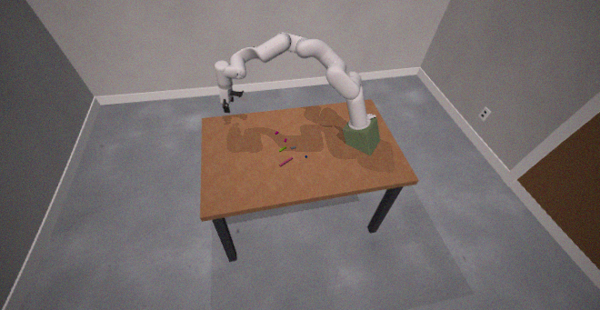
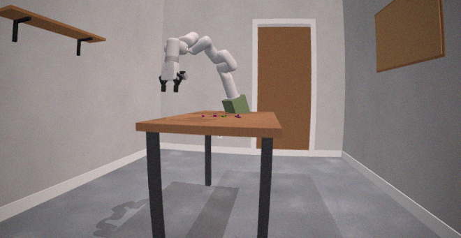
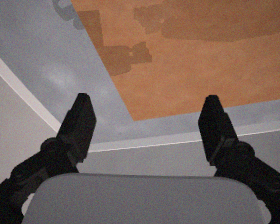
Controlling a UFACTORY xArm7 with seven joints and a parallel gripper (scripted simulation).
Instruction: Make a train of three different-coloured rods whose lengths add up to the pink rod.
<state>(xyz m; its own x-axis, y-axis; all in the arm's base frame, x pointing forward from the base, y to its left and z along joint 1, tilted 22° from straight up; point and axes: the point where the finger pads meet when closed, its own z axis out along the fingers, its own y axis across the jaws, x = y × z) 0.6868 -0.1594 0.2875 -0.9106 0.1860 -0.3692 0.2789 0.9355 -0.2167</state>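
- The tool (image 2: 170, 84) hangs high above the far left corner of the desk (image 1: 255, 190), fingers spread wide with nothing between them.
- In the wrist view both dark fingers point down at that desk corner and the grey floor beside it; no rod shows there.
- The rods lie scattered near the middle of the desk, well apart from the tool.
- The pink rod (image 1: 285, 162) lies flat and slanted, nearest the front edge of the group.
- A lime rod (image 1: 283, 149) lies just behind it, with a grey rod (image 1: 293, 147) just to its right.
- Two short magenta pieces (image 1: 276, 133) sit further back.
- A tiny blue rod (image 1: 305, 156) lies to the right of the pink rod.
- None of the rods touch end to end.
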